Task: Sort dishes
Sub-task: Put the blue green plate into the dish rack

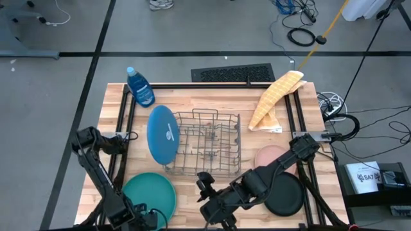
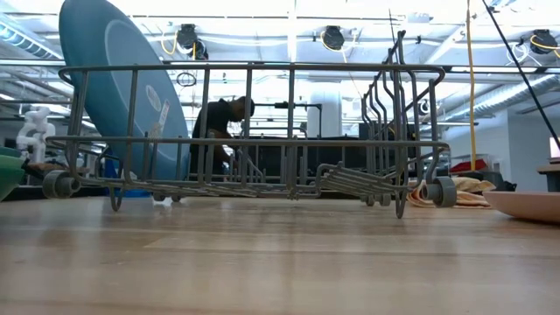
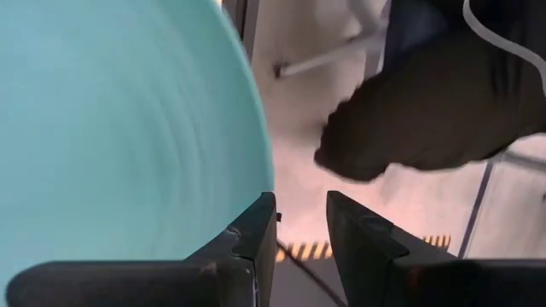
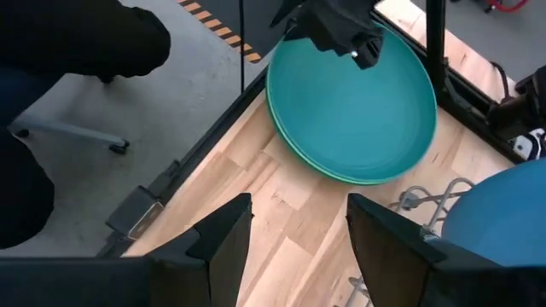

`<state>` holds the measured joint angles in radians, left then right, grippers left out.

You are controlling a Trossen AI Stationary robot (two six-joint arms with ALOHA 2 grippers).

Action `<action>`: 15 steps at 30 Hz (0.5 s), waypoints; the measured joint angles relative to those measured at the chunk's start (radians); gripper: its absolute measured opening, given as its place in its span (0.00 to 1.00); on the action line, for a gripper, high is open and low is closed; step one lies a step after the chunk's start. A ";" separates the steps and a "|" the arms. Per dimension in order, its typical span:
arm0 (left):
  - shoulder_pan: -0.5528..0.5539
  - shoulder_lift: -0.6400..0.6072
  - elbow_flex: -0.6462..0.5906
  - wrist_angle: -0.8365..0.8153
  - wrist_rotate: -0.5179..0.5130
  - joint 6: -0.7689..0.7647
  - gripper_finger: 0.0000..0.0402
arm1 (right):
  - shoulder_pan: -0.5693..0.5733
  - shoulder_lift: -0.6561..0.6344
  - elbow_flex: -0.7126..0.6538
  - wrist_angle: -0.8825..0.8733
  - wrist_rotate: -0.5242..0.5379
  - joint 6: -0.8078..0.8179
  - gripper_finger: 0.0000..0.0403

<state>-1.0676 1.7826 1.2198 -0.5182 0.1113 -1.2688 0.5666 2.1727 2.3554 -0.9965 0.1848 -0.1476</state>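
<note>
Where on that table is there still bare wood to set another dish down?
Bare wood lies between the wire rack and the yellow cloth, and behind the rack, right of the blue bottle. The front is crowded: green plates, both arms, pink plate and black plate.

The green plate [image 1: 149, 194] was partly covered by the left arm, and its near rim was cut off by the high view's edge. The left claw [image 1: 142, 221] was largely lost there. The pink plate [image 1: 268, 156] was half hidden under the right arm.
</note>
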 joint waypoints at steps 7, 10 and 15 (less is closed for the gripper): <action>-0.001 0.031 0.000 0.000 0.040 -0.001 0.26 | -0.002 -0.001 0.000 -0.001 0.001 0.000 0.46; -0.002 0.036 0.000 -0.024 0.042 -0.001 0.26 | -0.003 -0.001 0.000 -0.002 0.001 -0.001 0.46; -0.002 0.035 0.000 -0.055 0.035 -0.008 0.26 | -0.003 -0.001 0.000 -0.002 0.001 0.000 0.46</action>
<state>-1.0691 1.8172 1.2194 -0.5728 0.1458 -1.2768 0.5640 2.1715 2.3554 -0.9981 0.1860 -0.1479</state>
